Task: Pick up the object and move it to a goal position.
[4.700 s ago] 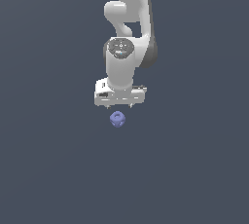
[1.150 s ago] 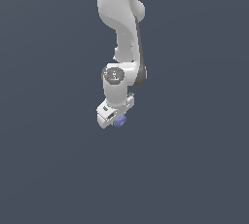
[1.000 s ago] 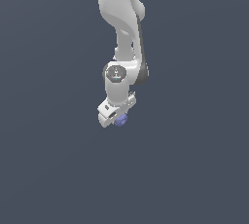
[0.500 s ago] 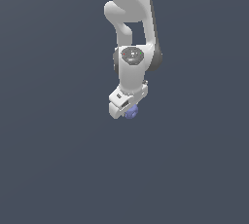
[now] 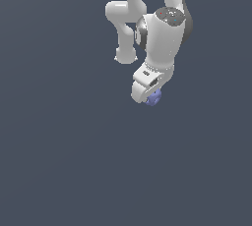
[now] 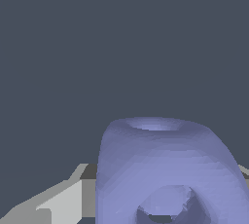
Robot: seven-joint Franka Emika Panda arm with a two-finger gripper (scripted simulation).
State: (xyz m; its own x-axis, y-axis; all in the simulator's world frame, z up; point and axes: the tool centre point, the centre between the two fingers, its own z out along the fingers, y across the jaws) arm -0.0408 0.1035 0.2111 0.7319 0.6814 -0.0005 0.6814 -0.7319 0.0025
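Exterior view: the object [image 5: 153, 98] is seen right of centre in the upper half, clamped at the tip of the gripper [image 5: 149, 96], fingers closed on it, clear of any surface.

Exterior view: distant, faces arm with gripper [image 5: 149, 95] and blue ball [image 5: 153, 98] against plain grey. Wrist view: very close on same ball [image 6: 163, 169].

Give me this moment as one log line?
arm: raised | gripper: shut on blue ball | ball: held, fills lower right of wrist view | goal: not visible
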